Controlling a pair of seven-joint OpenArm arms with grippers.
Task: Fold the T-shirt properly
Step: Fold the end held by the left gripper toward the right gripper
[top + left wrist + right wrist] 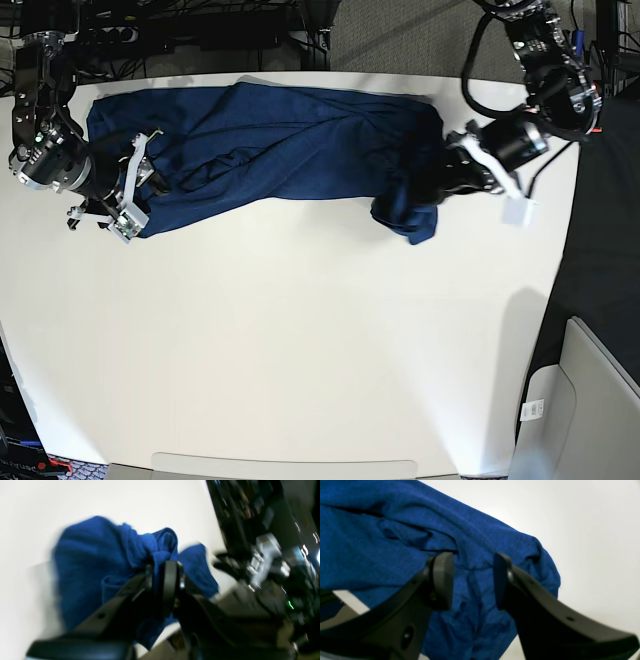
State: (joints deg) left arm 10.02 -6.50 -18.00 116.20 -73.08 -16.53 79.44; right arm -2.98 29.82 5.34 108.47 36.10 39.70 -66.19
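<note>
The dark blue T-shirt (280, 140) lies stretched in a crumpled band across the far part of the white table (300, 340). My left gripper (438, 185) is at the shirt's right end. In the left wrist view the left gripper (162, 566) is shut on a bunched fold of the T-shirt (95, 555), and the picture is motion-blurred. My right gripper (150, 180) is at the shirt's left end. The right wrist view shows the right gripper (472, 580) open just above the T-shirt (395, 537), with nothing clamped between its fingers.
The table edge (560, 250) runs down the right side, with dark floor beyond it. A white bin (585, 400) stands at the lower right. Cables and dark equipment (200, 30) lie behind the far edge.
</note>
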